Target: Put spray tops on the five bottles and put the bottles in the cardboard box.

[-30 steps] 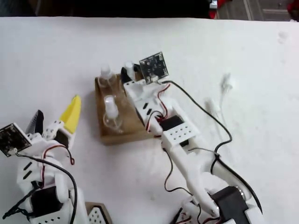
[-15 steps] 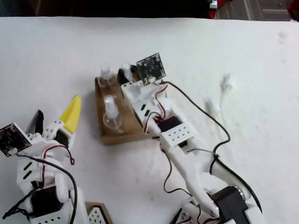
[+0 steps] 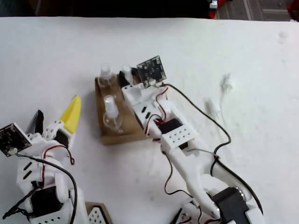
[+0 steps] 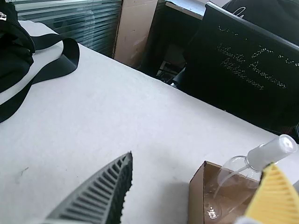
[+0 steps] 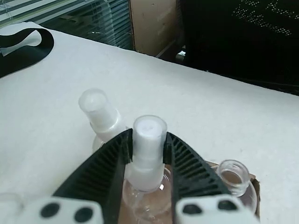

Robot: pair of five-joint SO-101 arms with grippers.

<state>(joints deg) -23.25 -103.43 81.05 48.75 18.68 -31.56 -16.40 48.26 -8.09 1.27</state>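
Right fingers (image 5: 108,161) pinch the spray top (image 5: 149,135) of an upright bottle (image 5: 145,205) in the cardboard box (image 3: 117,136), left of centre; left fingers (image 3: 72,112) gape.

The place looks like an office or lab: a white table (image 4: 84,126) stands near window blinds (image 4: 70,21), with a black chair (image 4: 243,70) behind it and a black bag (image 4: 14,51) lying on its corner.

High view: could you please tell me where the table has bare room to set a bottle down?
Bare table runs along the far side beyond the cardboard box, and left of the box, beyond the left gripper. Crowded: the box itself, where the right gripper clamps a bottle's spray top, and right of that arm, where two loose spray tops lie.
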